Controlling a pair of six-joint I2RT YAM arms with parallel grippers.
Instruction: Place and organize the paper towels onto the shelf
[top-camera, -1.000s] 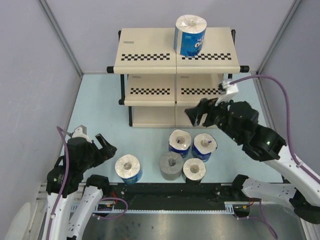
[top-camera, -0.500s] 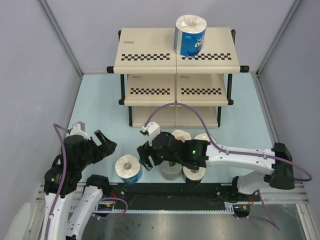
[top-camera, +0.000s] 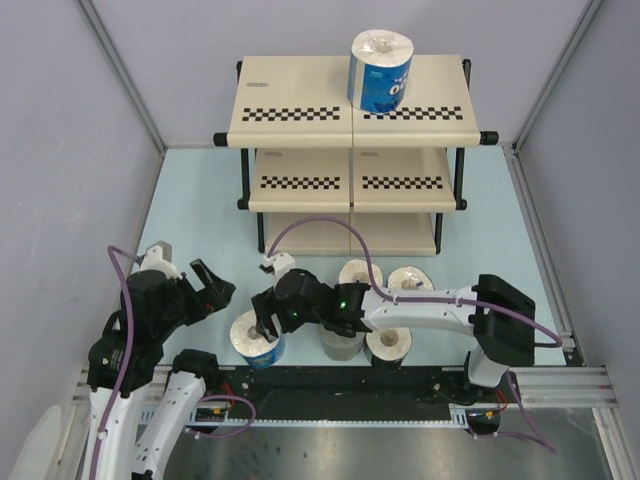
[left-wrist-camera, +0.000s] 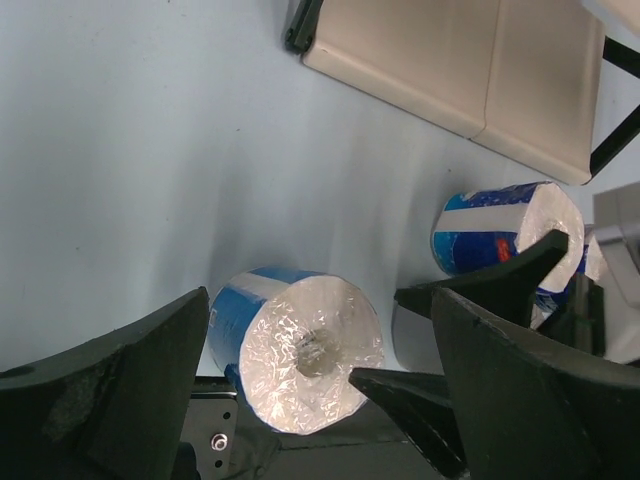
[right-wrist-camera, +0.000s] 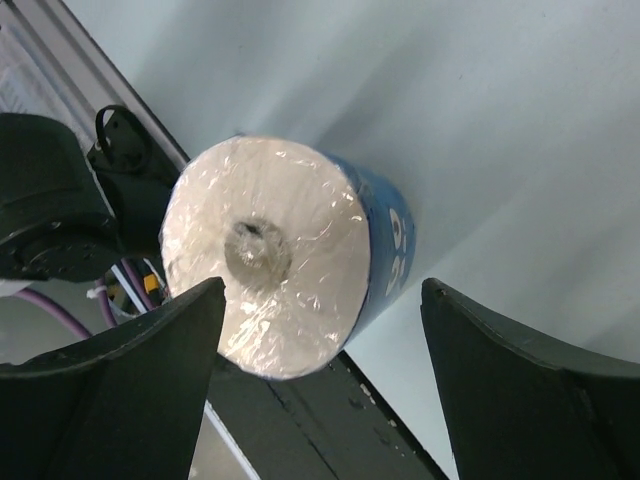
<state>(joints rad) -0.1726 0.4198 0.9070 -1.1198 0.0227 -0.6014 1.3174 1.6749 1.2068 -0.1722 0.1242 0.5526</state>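
The shelf stands at the back with one blue-wrapped paper towel roll on its top board. Five rolls stand on the table. A blue-wrapped roll is at the near left. A grey roll and a dark-sided roll stand beside it, and two blue-wrapped rolls are behind. My right gripper is open over the near-left roll, its fingers not yet astride it. My left gripper is open and empty just left of that roll.
The right arm stretches leftward low over the cluster of rolls. Its dark fingers show in the left wrist view, near another blue roll. The black base rail runs along the near edge. The shelf's lowest board lies behind.
My right arm has swung from beside the shelf's right end down and left across the rolls to the near-left roll. The left gripper has barely moved.
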